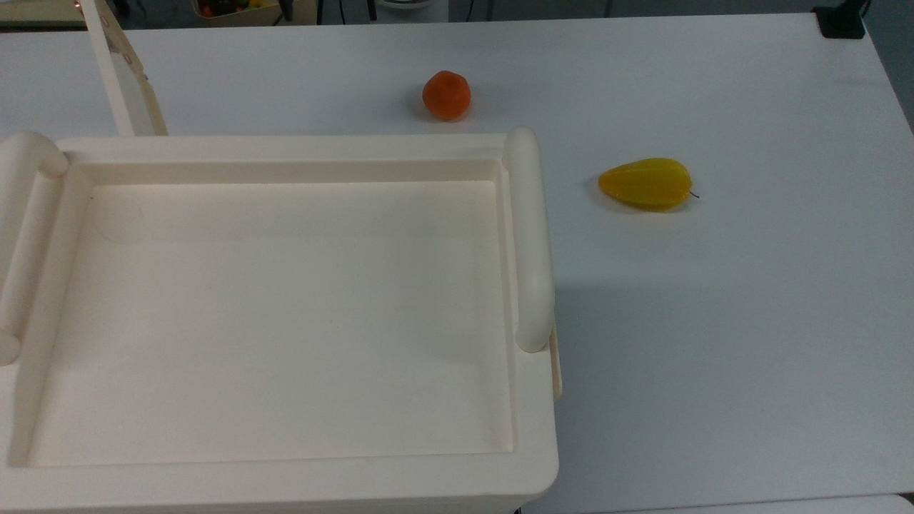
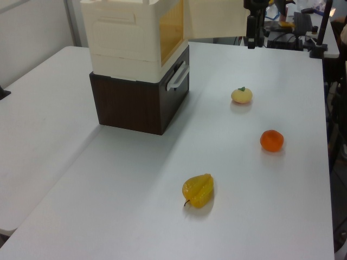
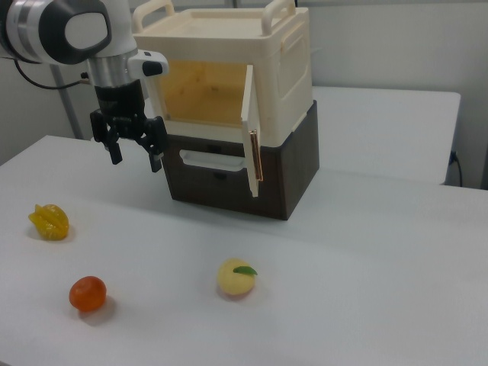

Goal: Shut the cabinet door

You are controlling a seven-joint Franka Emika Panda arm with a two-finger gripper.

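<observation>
Door (image 3: 248,130) stands open, swung out from cabinet (image 3: 229,72) front, edge toward right view's camera. Gripper (image 3: 136,151) hangs spread and empty at right view's left of opening, clear of door. On table (image 3: 343,290): starfruit (image 3: 49,221), orange (image 3: 88,293), peach (image 3: 236,278), all apart from cabinet.

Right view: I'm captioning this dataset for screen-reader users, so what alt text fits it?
A cream-white cabinet on a dark brown base has its cabinet door swung open, and the robot's open claw hangs beside the opening. On the white table lie a yellow fruit, an orange and a peach.
</observation>
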